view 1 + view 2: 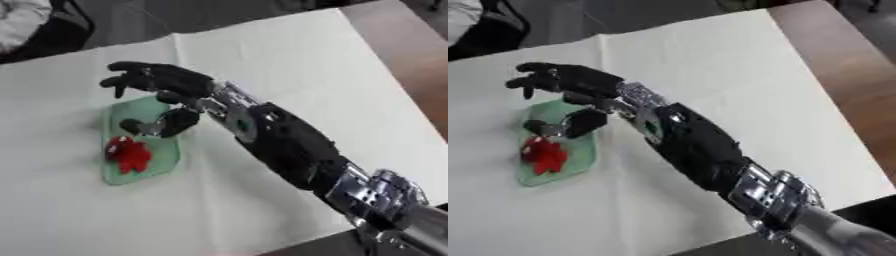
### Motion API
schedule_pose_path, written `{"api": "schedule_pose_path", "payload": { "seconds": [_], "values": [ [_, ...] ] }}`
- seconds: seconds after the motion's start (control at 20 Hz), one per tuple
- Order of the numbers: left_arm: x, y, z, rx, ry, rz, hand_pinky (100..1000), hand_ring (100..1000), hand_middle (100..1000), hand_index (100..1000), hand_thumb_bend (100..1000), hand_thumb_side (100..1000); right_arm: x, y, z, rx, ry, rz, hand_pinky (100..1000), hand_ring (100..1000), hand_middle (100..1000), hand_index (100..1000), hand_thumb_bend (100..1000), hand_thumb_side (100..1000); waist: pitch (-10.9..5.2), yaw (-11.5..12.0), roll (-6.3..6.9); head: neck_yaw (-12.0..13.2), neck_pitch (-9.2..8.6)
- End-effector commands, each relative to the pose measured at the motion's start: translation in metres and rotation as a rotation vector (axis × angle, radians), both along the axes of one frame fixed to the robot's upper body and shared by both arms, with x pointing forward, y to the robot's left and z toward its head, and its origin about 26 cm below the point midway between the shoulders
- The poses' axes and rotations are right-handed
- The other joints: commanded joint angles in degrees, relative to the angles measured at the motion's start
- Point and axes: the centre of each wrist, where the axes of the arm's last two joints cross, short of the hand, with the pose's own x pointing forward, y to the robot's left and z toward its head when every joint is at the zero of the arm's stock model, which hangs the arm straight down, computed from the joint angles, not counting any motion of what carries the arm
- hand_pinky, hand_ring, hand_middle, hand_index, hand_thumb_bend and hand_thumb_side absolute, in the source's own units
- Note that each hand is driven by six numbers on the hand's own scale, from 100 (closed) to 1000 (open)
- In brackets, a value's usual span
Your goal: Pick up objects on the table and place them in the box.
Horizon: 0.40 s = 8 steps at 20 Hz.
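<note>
Presently only the right hand [162, 80] shows; its arm [289, 145] enters from the lower right corner and runs diagonally up and left across the worktop [297, 65], which is covered by a pale cream cloth. The arm is black with silver joints near the wrist and near the lower right edge.

Task object: a small red object [129, 153], irregular in outline, shape not resolvable further. It lies on a flat, pale green, translucent tray-like piece [166, 157] with rounded corners, toward the tray's near-left part. The tray rests flat on the cloth at left of centre.

Hand posture: the fingers [122, 75] extend leftward over the tray's far edge, slightly bent and spread, not closed on anything. The thumb [162, 125] hangs lower, curving down and left over the tray's middle, with its tip just above the red object. The red object therefore sits below the thumb tip and nearer the camera than the fingers, outside the gap between thumb and fingers. The thumb tip does not touch the tray; it appears apart from the red object by a small gap.

Bare brown wood [411, 55] shows along the right edge beyond the cloth. Dark floor lies beyond the far edge.
</note>
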Motion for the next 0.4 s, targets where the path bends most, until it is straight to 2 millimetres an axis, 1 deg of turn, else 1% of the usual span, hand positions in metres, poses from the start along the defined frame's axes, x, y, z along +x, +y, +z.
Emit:
{"api": "schedule_pose_path", "payload": {
  "seconds": [0.05,0.1,0.15,0.2,0.25,0.3,0.35,0.4],
  "values": [
    [-0.003,0.002,0.008,0.010,-0.029,0.001,475,455,597,681,409,753,0.000,-0.001,0.012,0.028,-0.029,0.009,802,1000,669,956,261,864,-1.00,-0.2,-0.10,-0.3,-3.25],
    [-0.003,0.003,0.007,0.013,-0.025,0.006,473,455,596,681,409,753,-0.002,-0.002,0.015,0.043,-0.033,0.016,791,1000,658,949,248,861,-1.09,-0.4,-0.15,-0.6,-4.99],
    [-0.003,0.005,0.005,0.017,-0.019,0.011,469,453,595,682,408,754,-0.004,-0.003,0.021,0.062,-0.041,0.028,743,1000,623,926,202,851,-1.25,-0.7,-0.24,-1.2,-7.95],
    [-0.003,0.006,0.004,0.023,-0.011,0.019,469,453,595,682,408,754,-0.007,-0.007,0.031,0.080,-0.056,0.033,712,1000,599,911,202,851,-1.44,-1.1,-0.34,-1.6,-10.58],
    [-0.003,0.008,0.002,0.029,-0.002,0.027,464,450,594,682,408,754,-0.012,-0.009,0.040,0.104,-0.068,0.041,668,1000,570,891,160,837,-1.68,-1.5,-0.48,-1.8,-12.78],
    [-0.003,0.010,0.000,0.036,0.006,0.035,464,450,594,682,408,754,-0.017,-0.011,0.048,0.134,-0.062,0.057,668,1000,570,891,160,837,-1.89,-1.9,-0.61,-1.8,-14.15],
    [-0.003,0.013,-0.002,0.045,0.016,0.044,458,448,593,682,407,755,-0.023,-0.015,0.056,0.168,-0.053,0.072,578,1000,494,815,121,810,-2.22,-2.5,-0.80,-1.7,-15.90],
    [-0.003,0.015,-0.005,0.056,0.028,0.055,457,447,592,682,407,755,-0.032,-0.022,0.065,0.212,-0.039,0.094,570,1000,488,808,112,805,-2.57,-3.0,-1.03,-1.5,-17.30]
  ]
}}
